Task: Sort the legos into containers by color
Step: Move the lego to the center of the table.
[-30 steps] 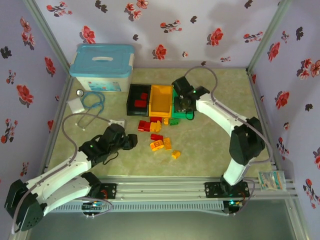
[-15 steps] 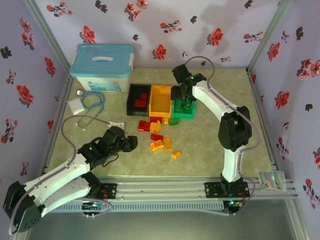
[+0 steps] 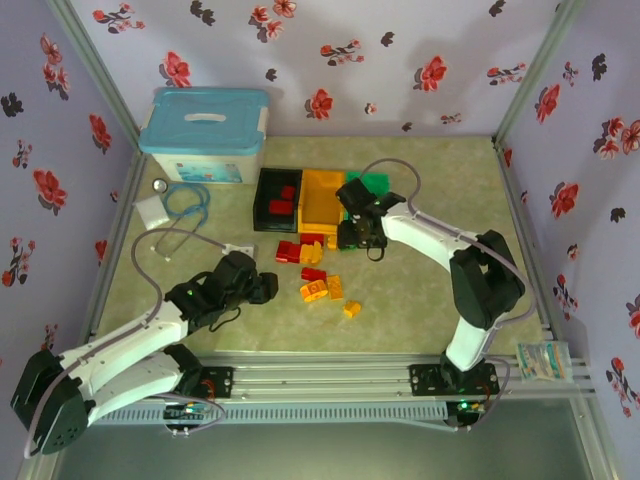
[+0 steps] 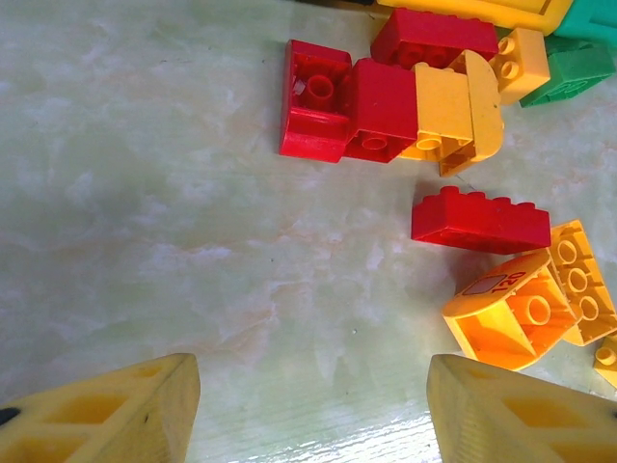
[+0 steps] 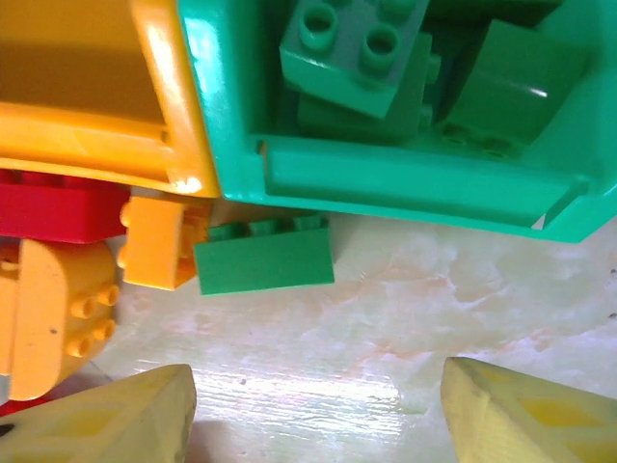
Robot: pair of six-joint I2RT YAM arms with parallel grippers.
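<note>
Marbled tabletop (image 5: pixel 463 289); with right gripper (image 5: pixel 318 415) spread empty over green brick (image 5: pixel 265 257) beside green bin (image 5: pixel 405 183), risks clipping bin wall.

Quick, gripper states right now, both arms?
Left gripper: open, holding nothing.
Right gripper: open, holding nothing; a loose green brick lies just ahead.

Floral walls (image 3: pixel 230 40) (lilac), marbled tabletop (image 3: pixel 420 300).

Left claw (image 4: pixel 310 410) hangs spread wide over pale surface (image 4: pixel 145 222); red brick (image 4: pixel 480 220) ahead right, orange bricks (image 4: pixel 525 313) just beside it.
</note>
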